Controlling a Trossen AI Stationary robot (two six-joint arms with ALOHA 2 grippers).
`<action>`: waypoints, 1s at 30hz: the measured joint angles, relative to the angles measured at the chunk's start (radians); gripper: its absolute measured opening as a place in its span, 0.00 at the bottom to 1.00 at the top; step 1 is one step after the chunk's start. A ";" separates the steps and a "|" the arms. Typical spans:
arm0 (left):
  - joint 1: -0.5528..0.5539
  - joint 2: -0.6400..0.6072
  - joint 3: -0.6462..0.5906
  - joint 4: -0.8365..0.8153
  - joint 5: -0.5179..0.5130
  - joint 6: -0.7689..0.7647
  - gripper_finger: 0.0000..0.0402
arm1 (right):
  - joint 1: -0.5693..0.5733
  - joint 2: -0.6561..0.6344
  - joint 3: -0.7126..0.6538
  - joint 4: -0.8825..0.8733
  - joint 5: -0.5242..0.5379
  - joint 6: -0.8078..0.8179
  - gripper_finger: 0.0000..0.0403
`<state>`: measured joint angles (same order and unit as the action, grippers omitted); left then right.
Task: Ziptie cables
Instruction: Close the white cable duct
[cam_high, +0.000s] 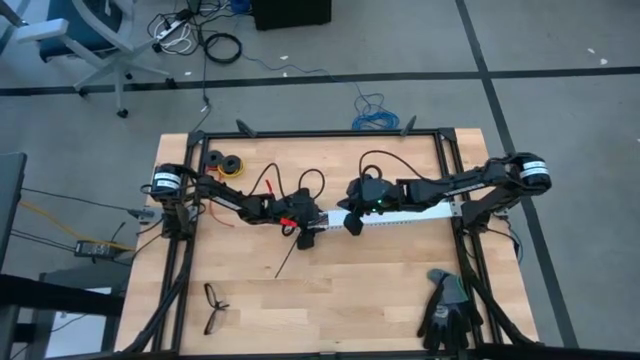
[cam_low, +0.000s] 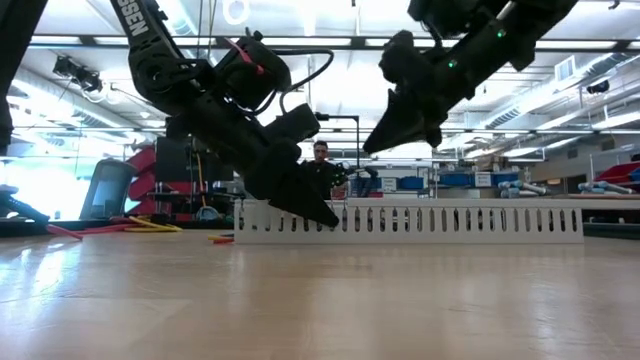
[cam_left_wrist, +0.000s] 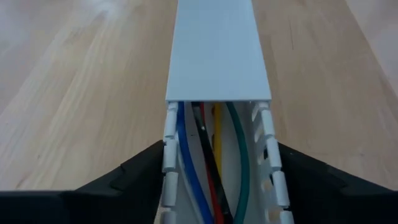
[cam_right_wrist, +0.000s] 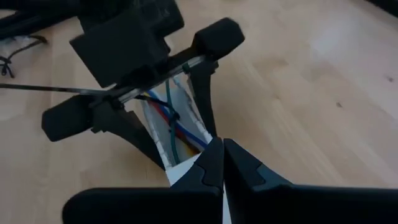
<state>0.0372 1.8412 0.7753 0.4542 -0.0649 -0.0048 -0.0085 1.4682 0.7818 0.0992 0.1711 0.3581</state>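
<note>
The cables (cam_left_wrist: 208, 186), blue, red, yellow, green and black wires, lie inside a long white slotted duct (cam_high: 400, 216) on the table. A white lid (cam_left_wrist: 217, 50) covers the duct beyond its open left end. My left gripper (cam_high: 307, 228) is at that open end, one finger on each side. My right gripper (cam_right_wrist: 222, 158) is shut and hovers above the lid's edge (cam_right_wrist: 181, 169), clear of the duct in the low view (cam_low: 378, 142). One black ziptie (cam_high: 287, 258) lies across the left gripper and sticks out on its near side. My left gripper clasps the duct's open left end between its two fingers (cam_left_wrist: 146, 171), one against each slotted side wall (cam_left_wrist: 169, 155). It comes slanting down from the table's left, fingers lying along the duct. The duct rests flat on the table.
Black eyeglasses (cam_high: 213, 306) lie near the table's near-left corner and dark gloves (cam_high: 445, 305) near its near-right corner. Tape rolls (cam_high: 226, 163) and loose red and black wires (cam_high: 272, 186) sit at the far left. A person stands in the room behind (cam_low: 320, 160).
</note>
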 joint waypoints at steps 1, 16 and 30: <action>0.000 0.000 0.000 0.003 0.000 0.000 0.70 | 0.001 -0.009 0.001 -0.009 0.006 0.003 0.00; 0.000 0.086 0.002 0.155 -0.012 0.002 0.76 | 0.013 -0.063 0.002 -0.133 0.054 0.026 0.00; -0.001 0.098 0.002 0.208 -0.015 0.011 0.61 | 0.016 -0.063 0.003 -0.178 0.057 0.044 0.00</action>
<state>0.0364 1.9388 0.7773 0.6620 -0.0799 0.0059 0.0071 1.4052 0.7845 -0.0784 0.2283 0.4023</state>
